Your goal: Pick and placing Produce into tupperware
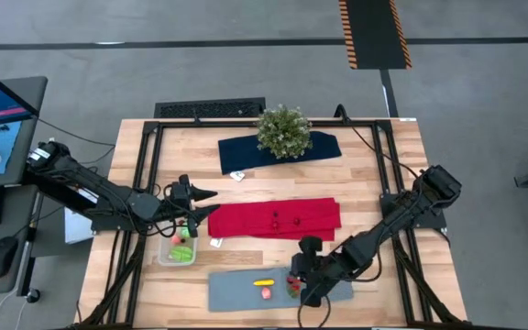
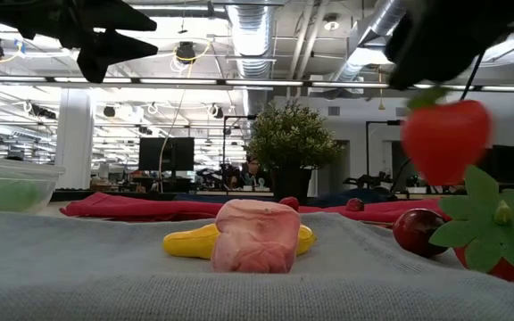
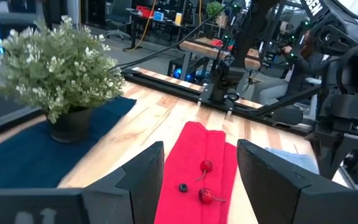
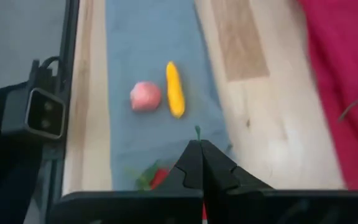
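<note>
Right gripper (image 1: 306, 295) sits low over the right end of the grey mat (image 1: 236, 291), jaws pinched fully together. In the low view a red strawberry (image 2: 446, 141) hangs clear of the mat directly under the dark gripper body, so the right gripper appears to have it by the green top; the right wrist view shows only a bit of green stem poking out above the closed fingertips (image 4: 202, 163).

On the mat just below: another strawberry (image 2: 493, 234) with green leaves and a dark red round fruit (image 2: 415, 232) touching it. Farther along the mat, a pink piece (image 1: 266, 293) beside a yellow one (image 1: 263, 281).

Left gripper (image 1: 200, 202) is up above the table near the left end of the red cloth (image 1: 278, 218), jaws partly open, nothing between them. The tupperware (image 1: 178, 249) sits on the wood just below it, beside the mat's left end, with green produce (image 1: 182, 254) inside.

Red cloth carries two cherries (image 3: 206, 166) and a dark berry (image 3: 183, 187). Potted plant (image 1: 283, 132) stands on a dark blue cloth (image 1: 246, 152) at the far side.
</note>
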Robot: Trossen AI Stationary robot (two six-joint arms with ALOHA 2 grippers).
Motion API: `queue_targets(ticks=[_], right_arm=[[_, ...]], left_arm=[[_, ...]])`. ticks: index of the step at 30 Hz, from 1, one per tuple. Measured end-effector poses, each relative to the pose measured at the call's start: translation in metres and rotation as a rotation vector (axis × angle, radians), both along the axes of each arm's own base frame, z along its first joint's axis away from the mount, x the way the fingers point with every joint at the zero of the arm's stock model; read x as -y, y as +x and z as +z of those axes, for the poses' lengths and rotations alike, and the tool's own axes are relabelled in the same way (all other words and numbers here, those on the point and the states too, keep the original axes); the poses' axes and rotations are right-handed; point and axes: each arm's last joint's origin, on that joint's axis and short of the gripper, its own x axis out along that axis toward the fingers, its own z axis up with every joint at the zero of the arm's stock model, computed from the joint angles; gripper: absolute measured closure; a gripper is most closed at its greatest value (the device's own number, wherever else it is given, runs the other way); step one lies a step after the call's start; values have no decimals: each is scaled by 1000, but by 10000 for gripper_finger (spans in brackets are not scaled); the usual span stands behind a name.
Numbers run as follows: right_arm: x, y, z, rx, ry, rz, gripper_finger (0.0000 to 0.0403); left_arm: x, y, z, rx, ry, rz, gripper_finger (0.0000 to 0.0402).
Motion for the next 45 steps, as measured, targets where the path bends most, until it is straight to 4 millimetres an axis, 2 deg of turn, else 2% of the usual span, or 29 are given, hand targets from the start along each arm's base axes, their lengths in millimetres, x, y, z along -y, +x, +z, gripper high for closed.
queue_targets(ticks=[3, 7, 10, 19, 23, 32, 38, 45], right_arm=[[7, 7, 3, 9, -24, 7, 393], [17, 12, 5, 6, -74, -5, 393], [26, 15, 11, 13, -119, -13, 393], [57, 17, 57, 175, -213, -39, 393], [74, 22, 77, 272, -203, -27, 393], [101, 39, 85, 348, -198, 10, 393], [103, 43, 89, 389, -186, 43, 393], [103, 43, 90, 401, -186, 49, 393]], left_arm=[[1, 0, -1, -8, -21, -31, 209], [5, 1, -2, -21, -11, -180, 209], [6, 1, -1, -23, 3, -221, 209], [6, 1, -1, -20, -2, -218, 209], [9, 5, -5, -38, 10, -224, 209], [25, 36, -21, -29, 90, -281, 204], [35, 59, -28, -89, 172, -289, 165], [46, 82, -22, -92, 176, -288, 133]])
